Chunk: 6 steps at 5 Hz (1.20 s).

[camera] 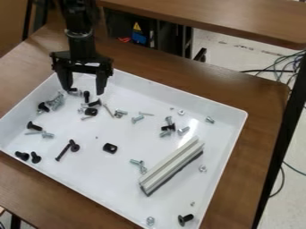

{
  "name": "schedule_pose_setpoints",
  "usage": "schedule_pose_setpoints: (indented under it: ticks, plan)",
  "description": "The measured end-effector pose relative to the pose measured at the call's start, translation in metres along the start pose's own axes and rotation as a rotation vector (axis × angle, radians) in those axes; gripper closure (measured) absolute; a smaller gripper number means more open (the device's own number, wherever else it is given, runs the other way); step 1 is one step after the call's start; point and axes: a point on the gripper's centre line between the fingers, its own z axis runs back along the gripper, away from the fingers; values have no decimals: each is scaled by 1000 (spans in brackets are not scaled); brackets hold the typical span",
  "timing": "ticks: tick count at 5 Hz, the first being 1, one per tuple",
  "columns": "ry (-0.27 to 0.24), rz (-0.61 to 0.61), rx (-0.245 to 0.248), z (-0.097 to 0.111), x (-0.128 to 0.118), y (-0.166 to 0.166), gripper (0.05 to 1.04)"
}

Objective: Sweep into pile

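My claw (83,92) hung wide open and empty among scattered bolts (34,126) in the white tray (119,179), well apart from a grooved bar (169,166).

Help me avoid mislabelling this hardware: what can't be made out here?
All in the camera view:
Tray: near corner, cut off by the bottom edge.
Screw cluster, picture left: count, pieces overlap.
Tiny piece near the bottom: type, too small.
Tool: contact with the bolt beside it, gap too small.

It looks like a robotics lab, with a robot arm (81,42) above a tray (149,143) of screws (189,218) and slotted metal extrusion (170,165), and cables (263,70) on the floor (227,60).
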Motion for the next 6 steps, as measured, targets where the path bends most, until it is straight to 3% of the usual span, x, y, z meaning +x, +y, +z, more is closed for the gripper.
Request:
schedule_pose_setpoints:
  ticks: [1, 2, 3, 4, 5, 6]
  plan:
    - [39, -7, 8, -12, -6, 0, 84]
    - [68, -190, 48, -21, -26, -11, 84]
    - [-7, -388, 59, -1, -45, -45, 84]
    - [-52, -536, 47, 5, -69, -73, 84]
    - [-91, -721, -36, 3, -84, -105, 84]
    - [-133, -846, 4, 1, -100, -131, 84]
